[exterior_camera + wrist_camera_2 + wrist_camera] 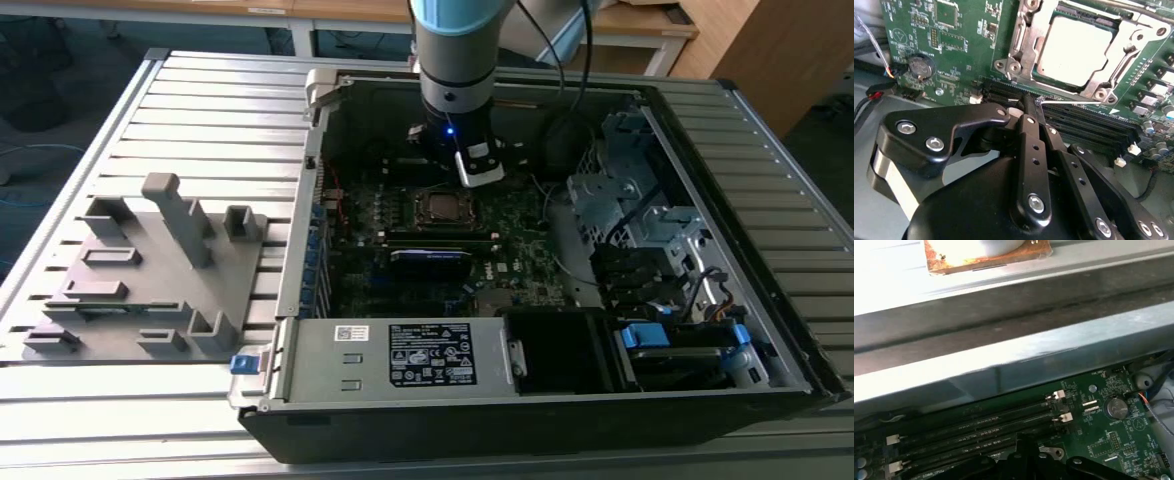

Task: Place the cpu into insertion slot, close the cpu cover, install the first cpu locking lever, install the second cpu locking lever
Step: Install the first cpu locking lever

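Pincer (1030, 104): I see fingers together, tips low over green motherboard (954, 30), between socket and black memory slots (1089, 125). Cpu (1076, 47) seated in insertion slot (442, 206), pale face up. Cpu cover (1024, 35) lies flat over it, framing chip. Thin locking lever (1074, 102) runs along cover edge, hooked end right at fingertips; I cannot tell whether they touch. In exterior view, arm (454, 60) reaches down into open computer case (694, 200) on slatted counter (214, 120).
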